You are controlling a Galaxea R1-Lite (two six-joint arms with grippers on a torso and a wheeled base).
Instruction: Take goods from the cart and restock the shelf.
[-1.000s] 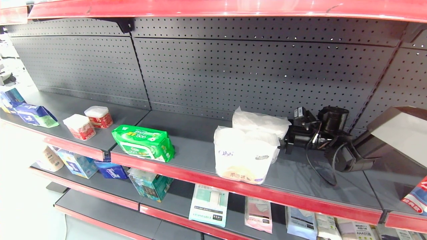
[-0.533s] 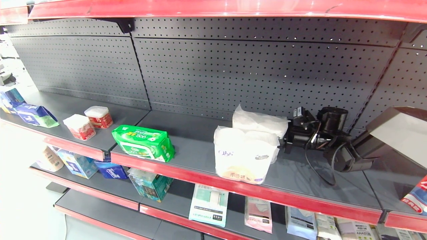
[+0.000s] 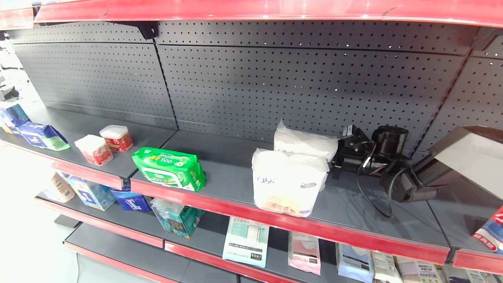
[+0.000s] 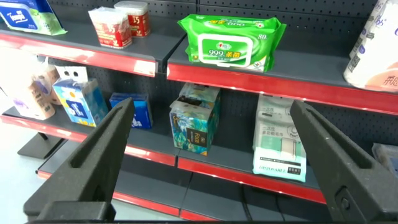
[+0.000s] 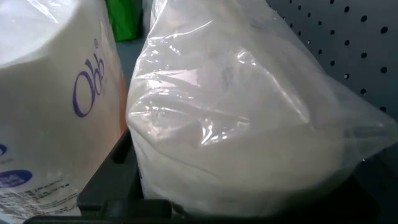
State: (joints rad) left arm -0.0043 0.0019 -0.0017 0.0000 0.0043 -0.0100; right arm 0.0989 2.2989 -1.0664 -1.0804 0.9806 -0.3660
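Edges: shelf ends in a red lip at the front and pegboard at the back; upper shelf edge runs overhead.
Room: bare deck between wipes and roll pack; more bare deck to the right of the roll pack, under the right arm; strip behind the wipes is open back to the pegboard.
Around: tubs, two of them, in the next bay left; blue packs farther left; lower shelves carry boxes and flat packs.
In the way: roll pack stands at the lip, directly in front of the bag.
Bag: clear, white goods inside; deep on the shelf near the pegboard, close against the roll pack's back. Cannot tell whether its base rests on the deck.
Right gripper: at the bag's right end, clamped on it.
Left gripper: fingers spread wide, nothing between them; faces the lower shelves beneath the wipes.
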